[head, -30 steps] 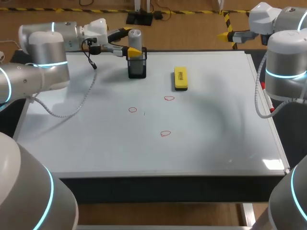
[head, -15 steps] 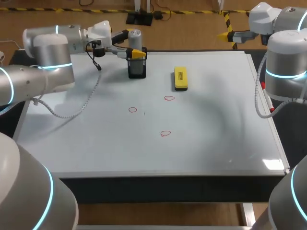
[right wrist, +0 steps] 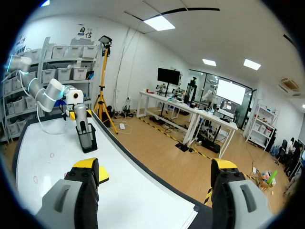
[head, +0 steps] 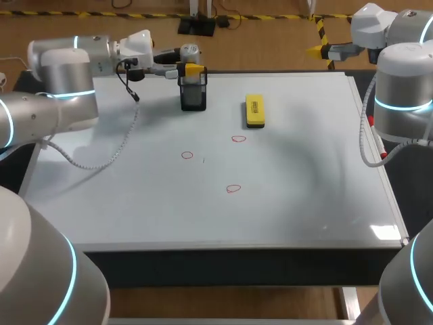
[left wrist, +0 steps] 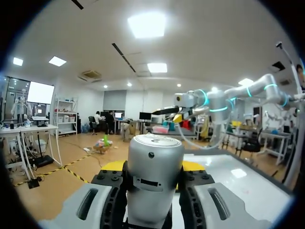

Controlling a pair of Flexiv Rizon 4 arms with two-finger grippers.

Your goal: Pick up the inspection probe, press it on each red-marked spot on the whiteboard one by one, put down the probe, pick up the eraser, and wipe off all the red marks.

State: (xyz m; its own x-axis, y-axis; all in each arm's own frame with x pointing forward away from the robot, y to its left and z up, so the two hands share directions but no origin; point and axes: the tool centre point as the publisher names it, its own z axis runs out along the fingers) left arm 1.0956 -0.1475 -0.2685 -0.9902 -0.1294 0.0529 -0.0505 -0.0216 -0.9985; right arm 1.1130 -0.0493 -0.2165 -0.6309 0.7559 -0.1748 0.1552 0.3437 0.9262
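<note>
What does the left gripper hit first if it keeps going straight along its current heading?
The inspection probe. Its silver top fills the line directly ahead of the left gripper, where it stands in the black holder. Whether they already touch is unclear from these views.

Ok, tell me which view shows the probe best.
Left wrist view: the probe fills the middle, close up. The head view shows it small, standing in its black holder; the right wrist view shows it small and far.
</note>
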